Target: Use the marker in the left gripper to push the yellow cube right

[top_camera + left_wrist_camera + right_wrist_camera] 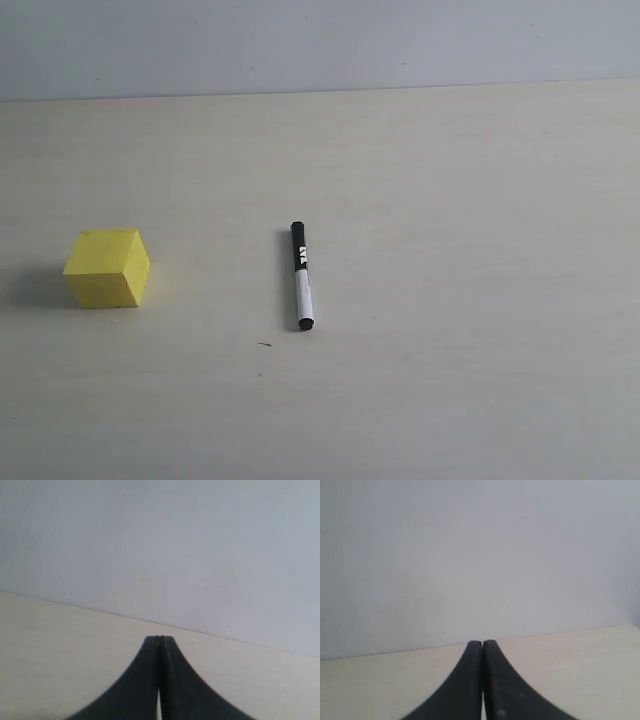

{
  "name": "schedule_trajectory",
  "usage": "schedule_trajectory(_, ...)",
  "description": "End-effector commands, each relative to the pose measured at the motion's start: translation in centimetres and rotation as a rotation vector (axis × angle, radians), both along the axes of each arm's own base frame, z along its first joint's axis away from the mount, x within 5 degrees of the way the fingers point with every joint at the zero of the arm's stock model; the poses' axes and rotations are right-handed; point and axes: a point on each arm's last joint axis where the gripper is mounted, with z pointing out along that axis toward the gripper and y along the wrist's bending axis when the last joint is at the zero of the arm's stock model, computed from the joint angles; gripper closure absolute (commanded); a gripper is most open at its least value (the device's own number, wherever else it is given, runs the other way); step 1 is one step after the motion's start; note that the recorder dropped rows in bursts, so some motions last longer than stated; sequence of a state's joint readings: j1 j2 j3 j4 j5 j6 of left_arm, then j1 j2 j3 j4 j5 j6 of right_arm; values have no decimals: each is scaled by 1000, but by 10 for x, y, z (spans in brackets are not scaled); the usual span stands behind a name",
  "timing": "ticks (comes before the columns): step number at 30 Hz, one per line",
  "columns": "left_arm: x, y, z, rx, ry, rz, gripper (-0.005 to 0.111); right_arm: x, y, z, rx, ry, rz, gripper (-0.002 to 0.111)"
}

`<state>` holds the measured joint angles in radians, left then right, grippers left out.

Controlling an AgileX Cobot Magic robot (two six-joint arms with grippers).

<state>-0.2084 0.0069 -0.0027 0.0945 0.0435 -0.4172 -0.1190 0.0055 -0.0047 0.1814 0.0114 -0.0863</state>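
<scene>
The yellow cube [107, 268] sits on the pale table at the left of the exterior view. To its right, near the middle, the marker [301, 276] lies flat, black cap end away from the camera and small black tip toward the front. No arm shows in the exterior view. In the left wrist view my left gripper [160, 639] is shut, black fingers pressed together with nothing between them, facing the table's far edge and the wall. My right gripper [482, 643] is likewise shut and empty. Neither wrist view shows the cube or the marker.
The pale wooden table [450, 250] ends at a grey-white wall [320, 45] at the back. A tiny dark speck [265, 345] lies just in front of the marker.
</scene>
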Motion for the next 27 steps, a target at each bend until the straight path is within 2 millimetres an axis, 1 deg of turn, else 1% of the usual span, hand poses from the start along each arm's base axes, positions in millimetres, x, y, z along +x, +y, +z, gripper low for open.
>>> schedule_trajectory(1,-1,0,6,-55,-66,-8,107,0,0,-1,-11,-5,-5,108)
schedule_trajectory(6,-2,-1,10,-112,-99,-20,107,0,0,-1,-11,-5,-5,108)
schedule_trajectory(8,-3,-1,15,-192,-139,-36,107,0,0,-1,-11,-5,-5,108)
schedule_trajectory(10,-5,-1,23,-256,-217,-64,107,0,0,-1,-11,-5,-5,108)
schedule_trajectory(12,-5,-4,28,-271,-260,-93,107,0,0,-1,-11,-5,-5,108)
schedule_trajectory(14,1,-8,33,-247,-229,-116,107,0,0,-1,-11,-5,-5,108)
schedule_trajectory(15,11,-13,49,-191,-187,-142,107,0,0,-1,-11,-5,-5,108)
schedule_trajectory(16,17,-16,59,-169,-176,-156,107,0,0,-1,-11,-5,-5,108)
schedule_trajectory(17,34,-24,78,-81,-123,-188,107,0,0,-1,-11,-5,-5,108)
schedule_trajectory(18,42,-28,85,-43,-95,-208,107,0,0,-1,-11,-5,-5,108)
schedule_trajectory(19,62,-37,103,53,-47,-255,107,0,0,-1,-11,-5,-5,108)
schedule_trajectory(20,73,-41,110,98,-28,-275,107,0,0,-1,-11,-5,-5,108)
schedule_trajectory(21,94,-51,125,317,-53,-336,107,0,0,-1,-11,-5,-5,108)
schedule_trajectory(23,111,-62,141,719,-127,-454,107,0,0,-1,-11,-5,-5,108)
schedule_trajectory(24,119,-64,149,753,-149,-447,107,0,0,-1,-11,-5,-5,108)
schedule_trajectory(25,127,-60,156,779,-155,-381,107,0,0,-1,-11,-5,-5,108)
schedule_trajectory(26,134,-53,162,786,-142,-280,107,0,0,-1,-11,-5,-5,108)
schedule_trajectory(27,144,-42,165,792,-102,-133,107,0,0,-1,-11,-5,-5,108)
